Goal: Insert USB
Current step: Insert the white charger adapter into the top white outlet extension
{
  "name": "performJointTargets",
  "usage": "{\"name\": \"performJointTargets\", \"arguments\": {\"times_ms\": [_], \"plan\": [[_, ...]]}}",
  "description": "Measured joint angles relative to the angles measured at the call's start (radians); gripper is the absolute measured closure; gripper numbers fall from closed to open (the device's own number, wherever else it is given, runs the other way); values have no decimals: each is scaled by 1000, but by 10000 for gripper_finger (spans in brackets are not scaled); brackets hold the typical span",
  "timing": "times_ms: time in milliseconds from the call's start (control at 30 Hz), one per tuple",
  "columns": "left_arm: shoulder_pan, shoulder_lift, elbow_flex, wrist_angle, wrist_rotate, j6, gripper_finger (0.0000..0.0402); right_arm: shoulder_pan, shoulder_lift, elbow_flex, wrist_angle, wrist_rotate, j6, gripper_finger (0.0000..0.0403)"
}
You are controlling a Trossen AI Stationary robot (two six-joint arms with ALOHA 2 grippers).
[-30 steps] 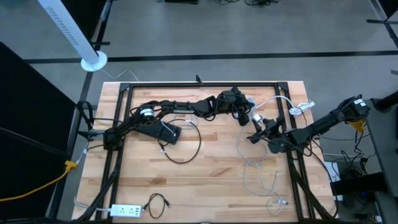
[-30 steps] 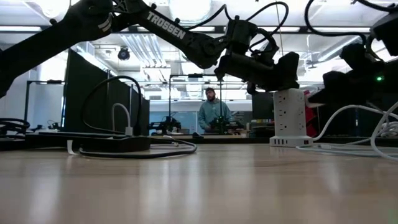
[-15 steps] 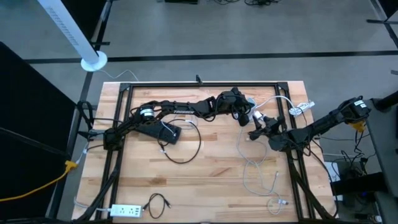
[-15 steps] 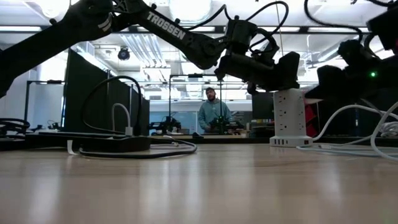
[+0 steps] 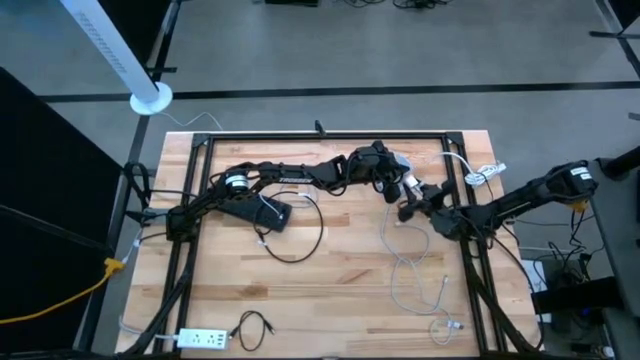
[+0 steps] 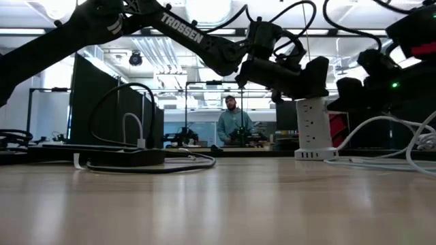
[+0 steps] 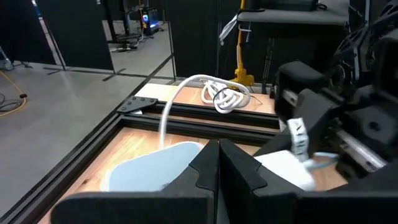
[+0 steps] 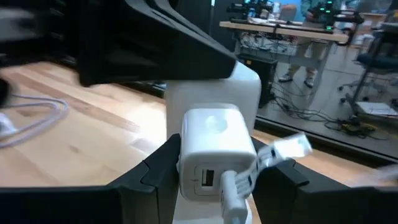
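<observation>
I see my right gripper (image 8: 214,177) pinching a white USB charger block (image 8: 216,146), w/ a white cable plug (image 8: 239,180) at its port. Directly behind the block stands the white power tower (image 6: 313,129). My left gripper (image 7: 217,165), fingers pressed together, rests on top of the tower, just above and opposite the right one. White cable (image 5: 410,270) trails toward me from it.

Left tool (image 5: 392,187) pressed atop power tower (image 6: 312,129), white cable loops (image 5: 415,270) beside it, open tabletop (image 5: 340,290) nearer front
</observation>
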Motion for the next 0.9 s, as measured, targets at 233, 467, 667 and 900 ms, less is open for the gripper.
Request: {"name": "performJointTargets", "arguments": {"times_ms": [233, 467, 667, 900], "plan": [[0, 0, -7, 3, 25, 0, 402, -70, 22, 0, 80, -92, -93, 257], [-6, 1, -10, -22, 58, 23, 401, -67, 17, -2, 58, -199, -96, 257], [-4, -22, -8, -57, 87, 24, 401, -45, -24, 0, -15, -213, -71, 257], [0, -97, -8, -152, 64, 57, 401, -27, -76, 1, -100, -237, 8, 258]]}}
